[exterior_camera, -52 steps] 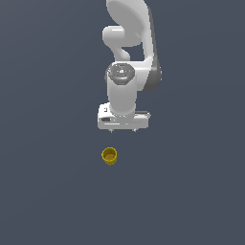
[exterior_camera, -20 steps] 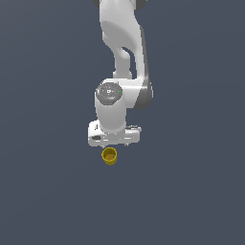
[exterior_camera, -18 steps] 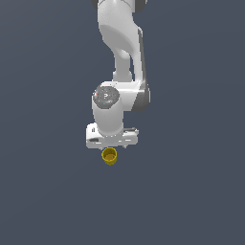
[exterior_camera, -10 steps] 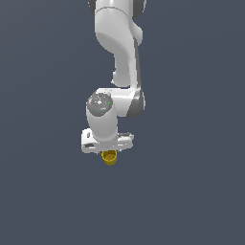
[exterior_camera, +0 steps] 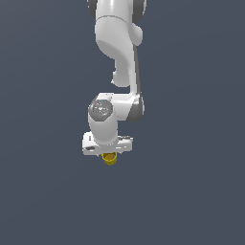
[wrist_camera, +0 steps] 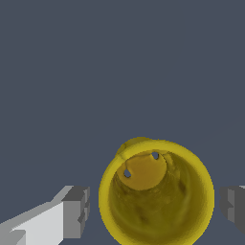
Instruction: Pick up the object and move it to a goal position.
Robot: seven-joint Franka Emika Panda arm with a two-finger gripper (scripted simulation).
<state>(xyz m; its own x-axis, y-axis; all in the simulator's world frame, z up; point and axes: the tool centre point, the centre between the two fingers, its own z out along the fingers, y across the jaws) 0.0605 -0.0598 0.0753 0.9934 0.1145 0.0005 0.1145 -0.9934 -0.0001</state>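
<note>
The object, a small mustard-yellow round cup [exterior_camera: 110, 159], stands upright on the dark grey floor; only its lower part shows under the white hand in the exterior view. My gripper [exterior_camera: 109, 153] is down over it. In the wrist view the cup [wrist_camera: 143, 172] fills the space between the grey fingertips [wrist_camera: 75, 213], its hollow inside facing the camera. A narrow gap shows on each side of the rim, so the gripper [wrist_camera: 154, 208] is open around the cup and not touching it.
The plain dark grey floor [exterior_camera: 191, 191] extends all around. The white arm [exterior_camera: 117, 48] rises above the gripper towards the top of the exterior view.
The arm has moved down and towards the exterior view's left, bringing the gripper from above and beside the cup to around it. The cup has not moved.
</note>
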